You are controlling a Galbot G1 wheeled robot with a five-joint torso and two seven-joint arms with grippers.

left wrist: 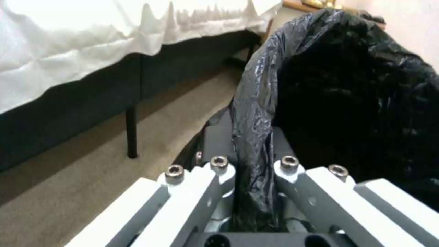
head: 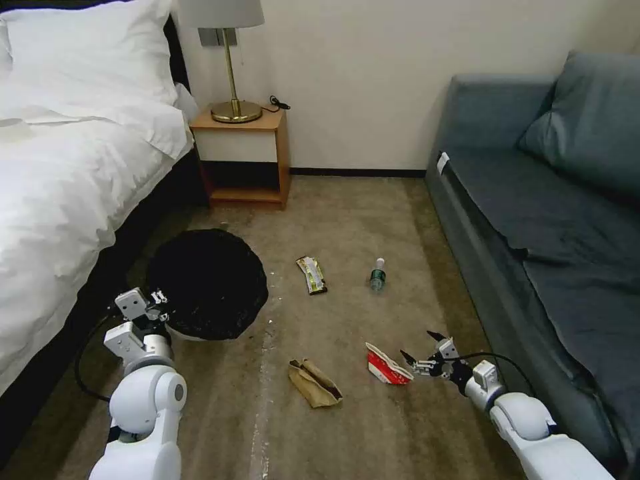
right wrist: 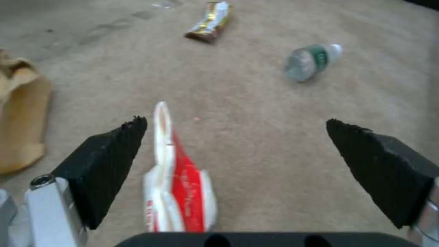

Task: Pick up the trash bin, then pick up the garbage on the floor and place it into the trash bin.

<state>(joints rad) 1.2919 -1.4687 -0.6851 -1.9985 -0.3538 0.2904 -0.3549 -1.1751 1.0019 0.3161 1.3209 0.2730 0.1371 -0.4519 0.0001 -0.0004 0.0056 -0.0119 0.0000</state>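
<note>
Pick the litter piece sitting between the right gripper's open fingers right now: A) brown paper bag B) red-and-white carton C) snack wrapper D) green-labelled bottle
B. In the right wrist view the red-and-white carton lies between the spread fingers of the right gripper, close to one pad and not yet pinched; the head view shows the same gripper at the carton's edge on the carpet.

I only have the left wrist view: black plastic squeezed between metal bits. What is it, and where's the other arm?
Observer: That's the liner of the trash bin, pinched at the rim by the left end effector, beside the bed.
Operator: And the other arm?
Observer: The right end effector is low over the carpet, open, straddling a crushed red-and-white carton.
Operator: Any other litter?
Observer: A brown paper bag, a snack wrapper and a small bottle lie on the carpet.
</note>
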